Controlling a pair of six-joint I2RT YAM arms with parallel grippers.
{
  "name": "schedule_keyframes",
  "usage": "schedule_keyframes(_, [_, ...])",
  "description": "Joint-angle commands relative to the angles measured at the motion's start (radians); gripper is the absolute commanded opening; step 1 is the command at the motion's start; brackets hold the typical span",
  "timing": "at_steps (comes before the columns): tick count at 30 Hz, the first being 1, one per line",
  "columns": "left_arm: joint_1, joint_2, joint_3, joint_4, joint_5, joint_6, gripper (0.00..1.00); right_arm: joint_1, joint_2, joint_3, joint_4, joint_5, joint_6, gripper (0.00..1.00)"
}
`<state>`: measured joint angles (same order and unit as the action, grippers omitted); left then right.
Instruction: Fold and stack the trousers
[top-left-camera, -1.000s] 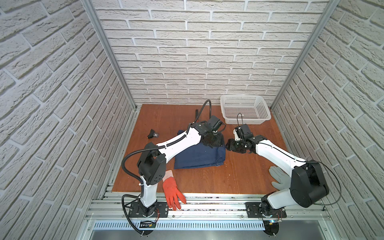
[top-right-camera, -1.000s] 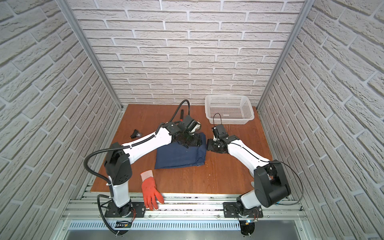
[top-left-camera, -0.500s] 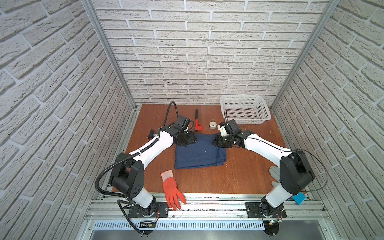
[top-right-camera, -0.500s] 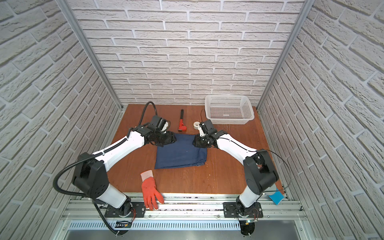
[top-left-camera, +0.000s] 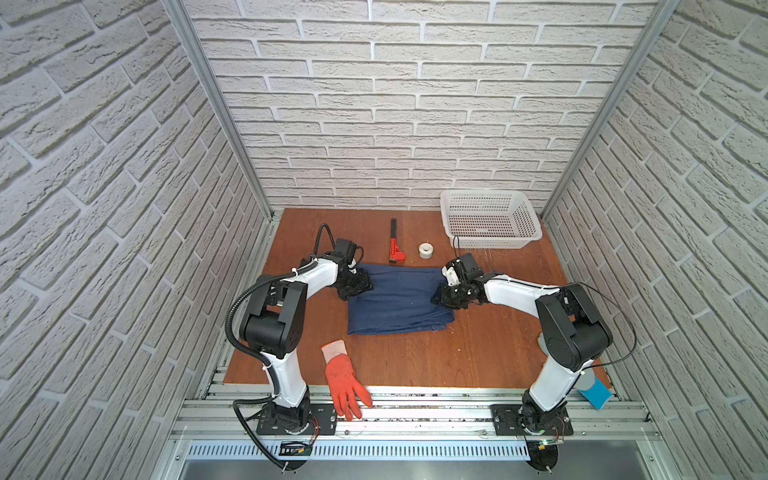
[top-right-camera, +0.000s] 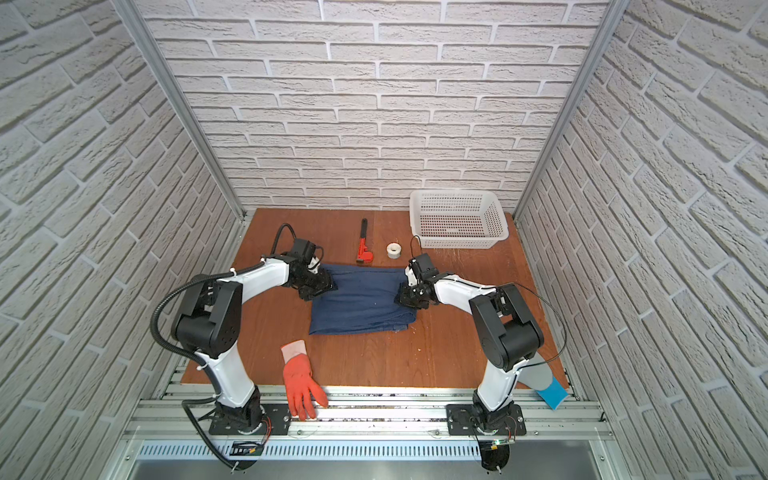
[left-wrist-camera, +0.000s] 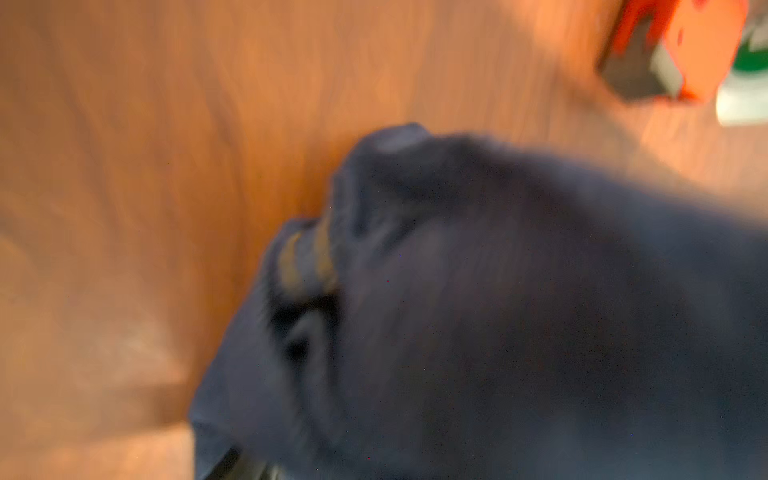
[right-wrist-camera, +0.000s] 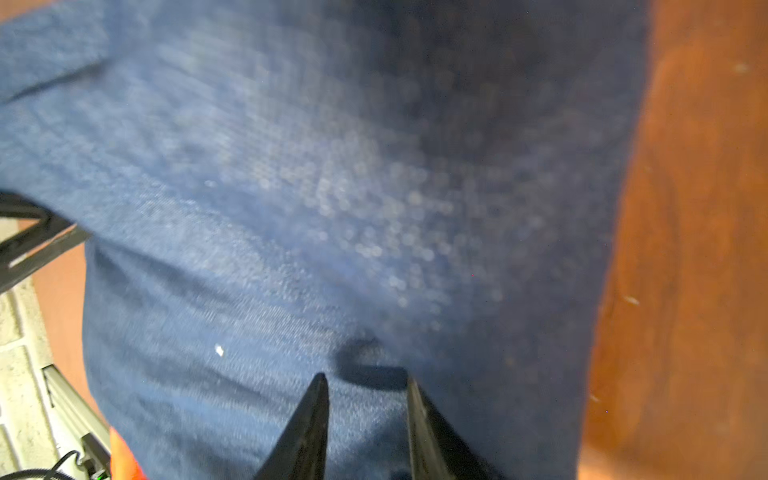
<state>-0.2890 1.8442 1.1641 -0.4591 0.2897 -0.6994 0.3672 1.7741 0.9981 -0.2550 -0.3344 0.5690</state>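
Observation:
The trousers (top-left-camera: 399, 303) lie folded into a dark blue rectangle mid-table, seen in both top views (top-right-camera: 361, 303). My left gripper (top-left-camera: 357, 286) sits low at their far left corner. In the left wrist view, bunched denim (left-wrist-camera: 498, 291) with tan stitching rises over the jaws and hides them; the gripper is still part open. My right gripper (top-left-camera: 442, 297) rests on the trousers' right edge. The right wrist view shows the gripper (right-wrist-camera: 365, 382) with its two dark fingers close together and denim (right-wrist-camera: 332, 187) below the open gap between them.
A red pipe wrench (top-left-camera: 395, 247) and a white tape roll (top-left-camera: 426, 250) lie just behind the trousers. A white basket (top-left-camera: 490, 224) stands at the back right. An orange-red glove (top-left-camera: 343, 380) overhangs the front edge. A grey glove (top-right-camera: 538, 374) lies behind the right arm's base.
My left gripper has swung from the trousers' far right side to their far left corner. My right gripper has moved onto the right edge and narrowed on the denim.

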Motion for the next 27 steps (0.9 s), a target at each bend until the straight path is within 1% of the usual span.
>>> schedule_keyframes(1, [0.015,0.031,0.008,-0.044,-0.025,0.035,0.66,-0.001,0.006,-0.028,-0.025,0.019,-0.008,0.39])
schedule_keyframes(4, [0.036,0.005,0.004,-0.074,-0.038,0.053,0.67,0.007,-0.043,0.001,-0.085,0.023,-0.037,0.45])
schedule_keyframes(9, [0.084,-0.007,0.017,-0.117,-0.047,0.087,0.68,0.018,-0.102,0.028,-0.143,0.03,-0.056,0.46])
schedule_keyframes(13, [0.101,0.001,0.062,-0.159,-0.053,0.11,0.69,0.031,-0.101,0.017,-0.145,0.043,-0.05,0.43])
schedule_keyframes(16, [0.1,-0.024,0.082,-0.182,-0.058,0.113,0.69,0.047,-0.077,-0.007,-0.116,0.042,-0.033,0.39])
schedule_keyframes(19, [0.097,-0.089,0.079,-0.201,-0.072,0.112,0.69,0.074,-0.049,-0.026,-0.087,0.042,-0.012,0.37])
schedule_keyframes(24, [0.079,-0.256,0.045,-0.24,-0.111,0.099,0.7,0.134,-0.027,-0.053,-0.033,0.043,0.04,0.36])
schedule_keyframes(27, [0.052,-0.354,0.036,-0.274,-0.147,0.094,0.7,0.171,-0.005,-0.043,-0.006,0.037,0.069,0.36])
